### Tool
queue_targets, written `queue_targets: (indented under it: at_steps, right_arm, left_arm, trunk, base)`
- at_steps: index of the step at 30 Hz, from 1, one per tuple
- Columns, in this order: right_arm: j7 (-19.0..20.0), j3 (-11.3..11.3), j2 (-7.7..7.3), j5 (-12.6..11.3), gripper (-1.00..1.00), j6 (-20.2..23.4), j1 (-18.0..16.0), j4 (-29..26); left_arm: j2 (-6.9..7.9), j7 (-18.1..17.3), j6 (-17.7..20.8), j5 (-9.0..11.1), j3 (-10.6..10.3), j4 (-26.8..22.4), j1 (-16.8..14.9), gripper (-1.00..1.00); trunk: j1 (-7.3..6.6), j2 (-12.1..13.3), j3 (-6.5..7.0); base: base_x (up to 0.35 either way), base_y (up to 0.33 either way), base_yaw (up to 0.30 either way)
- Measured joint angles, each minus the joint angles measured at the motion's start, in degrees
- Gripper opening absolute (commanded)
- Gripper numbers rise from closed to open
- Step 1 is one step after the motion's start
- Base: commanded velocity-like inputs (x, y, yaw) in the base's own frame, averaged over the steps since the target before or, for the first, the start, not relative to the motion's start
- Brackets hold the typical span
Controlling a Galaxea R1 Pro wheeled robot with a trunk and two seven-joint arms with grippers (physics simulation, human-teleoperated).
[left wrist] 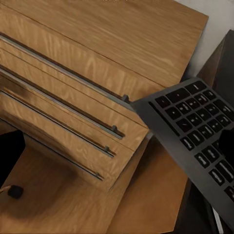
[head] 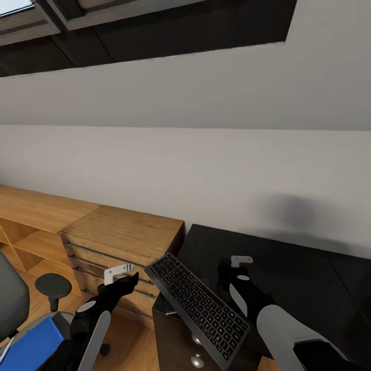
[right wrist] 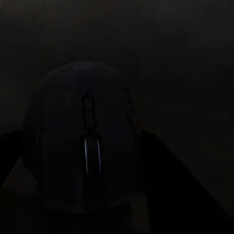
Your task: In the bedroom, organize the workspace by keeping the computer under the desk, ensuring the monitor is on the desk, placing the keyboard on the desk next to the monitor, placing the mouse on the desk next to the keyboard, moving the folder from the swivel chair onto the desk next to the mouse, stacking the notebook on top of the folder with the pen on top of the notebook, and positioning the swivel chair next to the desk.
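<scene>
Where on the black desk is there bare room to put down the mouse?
The desk top is bare from the right gripper toward the wall and the far right. The near left corner is crowded: the keyboard lies slanted there, overhanging the desk's left edge toward the light-wood cabinet. The mouse sits dark between the right gripper's fingers.

We see a glossy black desk [head: 288,278] whose drawer front carries round silver knobs [head: 197,360], and on it a keyboard [head: 198,304] with a dark grey frame and dark keys. Beside it stands a light-wood cabinet [head: 121,232] with streaky golden grain and thin dark grey handle bars [left wrist: 73,122], set against a plain pale grey wall [head: 206,170]. The chair [head: 13,299] is grey with a black armrest, a bright blue folder [head: 31,345] lies on its seat, and the mouse [right wrist: 85,146] is black with a pale strip along its wheel.
</scene>
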Motion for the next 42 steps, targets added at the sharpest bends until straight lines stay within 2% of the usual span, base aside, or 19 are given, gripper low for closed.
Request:
queue_targets:
  at_steps: [10, 22, 29, 42]
  right_arm:
    - [0.06, -0.19, -0.49, -0.08, -1.0, 0.38, -0.01, -0.03]
    - [-0.06, -0.28, -0.75, -0.16, -1.0, 3.42, -0.01, 0.02]
    - [-0.06, -0.27, -0.75, -0.15, -1.0, 3.58, -0.02, 0.02]
    - [-0.15, -0.27, -0.84, -0.13, -1.0, 3.74, -0.02, 0.36]
  left_arm:
    - [-0.01, 0.01, -0.02, 0.01, 0.01, -0.03, 0.0, 1.0]
    - [0.0, 0.01, -0.09, 0.01, 0.01, -0.03, -0.01, 1.0]
    - [0.05, -0.01, -0.09, 0.1, 0.01, -0.19, 0.02, 1.0]
    - [-0.1, 0.01, -0.08, 0.27, 0.27, -0.55, 0.0, 1.0]
  trunk:
    - [0.0, 0.0, 0.0]
    - [-2.63, 4.8, 2.15]
    - [-2.64, 4.82, 2.16]
    - [0.21, -0.39, -0.17]
  base:
    - [0.0, 0.0, 0.008]
    - [0.0, 0.0, 0.0]
    - [0.0, 0.0, 0.0]
    - [0.0, 0.0, 0.0]
